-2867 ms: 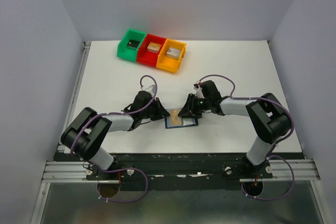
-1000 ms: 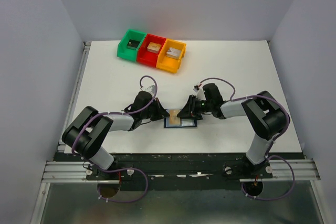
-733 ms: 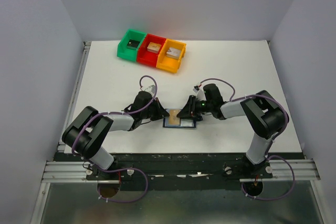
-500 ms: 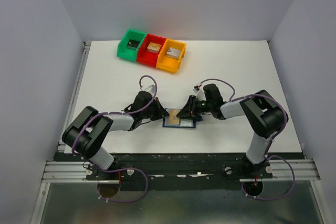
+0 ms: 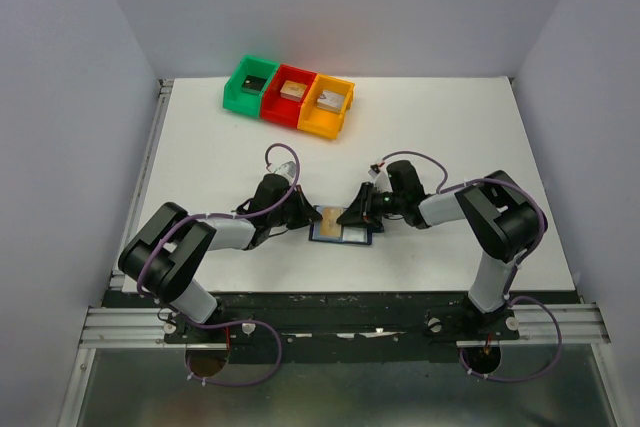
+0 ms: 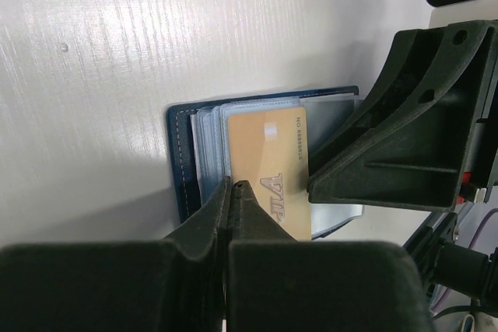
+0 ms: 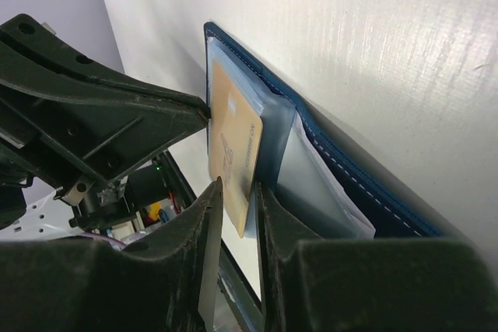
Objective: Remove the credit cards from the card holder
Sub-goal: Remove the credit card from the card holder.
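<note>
Change: left fingers [image 6: 233, 188] now shut, tips on the holder [image 6: 180, 153] at the gold card's [image 6: 268, 161] edge | right fingers [image 7: 210, 211] have narrowed, card corner between them, grip unclear | Meaning: holder seems pinned, first pull-out probably ready.

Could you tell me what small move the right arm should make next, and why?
Probably close the right gripper on the tan-gold card and draw it out of the card holder. Its jaws straddle the card's free edge with a gap left, while the shut left gripper seems to pin the holder down.
</note>
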`<action>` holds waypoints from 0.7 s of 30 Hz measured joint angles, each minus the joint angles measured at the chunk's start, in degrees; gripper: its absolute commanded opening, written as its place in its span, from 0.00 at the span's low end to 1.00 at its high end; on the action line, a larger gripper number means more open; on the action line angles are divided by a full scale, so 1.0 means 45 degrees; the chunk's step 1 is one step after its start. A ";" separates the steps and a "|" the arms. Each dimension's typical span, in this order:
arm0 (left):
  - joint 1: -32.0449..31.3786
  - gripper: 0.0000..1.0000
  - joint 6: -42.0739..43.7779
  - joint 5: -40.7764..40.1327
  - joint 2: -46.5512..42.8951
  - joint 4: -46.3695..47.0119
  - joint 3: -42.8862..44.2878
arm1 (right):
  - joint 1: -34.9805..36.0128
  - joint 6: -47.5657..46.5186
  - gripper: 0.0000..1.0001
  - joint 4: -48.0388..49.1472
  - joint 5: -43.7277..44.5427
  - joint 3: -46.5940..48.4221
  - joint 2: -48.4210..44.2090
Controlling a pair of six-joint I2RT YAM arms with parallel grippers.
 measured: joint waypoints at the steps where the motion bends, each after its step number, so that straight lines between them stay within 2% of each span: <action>1: -0.0005 0.00 0.0015 -0.0010 0.0000 0.0000 0.0000 | 0.0000 0.0005 0.27 -0.0024 0.0019 0.0000 0.0000; 14: -0.0053 0.00 0.0034 -0.0243 0.0000 0.0015 -0.0010 | -0.0024 -0.0034 0.13 -0.0121 0.0199 -0.0005 0.0000; 21: -0.0078 0.00 0.0024 -0.0306 -0.0044 0.0005 -0.0029 | -0.0049 -0.0044 0.00 -0.0107 0.0199 -0.0112 -0.0005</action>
